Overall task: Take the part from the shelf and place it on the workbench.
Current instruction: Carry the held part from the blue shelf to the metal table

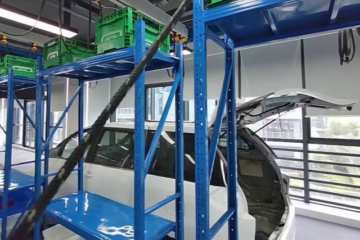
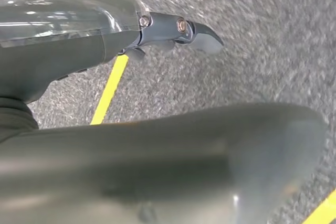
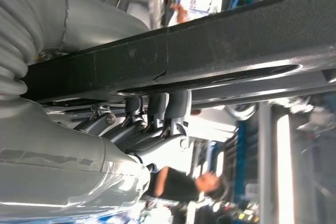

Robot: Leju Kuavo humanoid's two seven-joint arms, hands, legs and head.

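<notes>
Right now my head view looks up at tall blue steel shelving racks (image 1: 139, 139) with green plastic crates (image 1: 127, 26) on their top tiers and a glossy blue lower shelf (image 1: 102, 214). Behind the racks stands a white car body (image 1: 238, 195) with its tailgate raised. A thick black braided cable (image 1: 106, 116) runs diagonally across the view from lower left to the top.

On the right wrist view, my right hand (image 3: 130, 129) holds a long black bar-shaped part (image 3: 178, 51): the dark fingers (image 3: 158, 111) are curled up around its edge, with the grey thumb cover on the other side. The part runs from the hand at the left out past the fingers to the right edge of the picture. A person in a black top (image 3: 178, 184) stands in the blurred background.

On the left wrist view, my left hand (image 2: 166, 30) hangs over grey speckled floor (image 2: 253, 56) with a yellow painted line (image 2: 108, 90). One dark finger (image 2: 198, 34) sticks out straight with nothing in it; the thumb is a blurred grey mass close to the lens. How the other fingers lie I cannot tell.
</notes>
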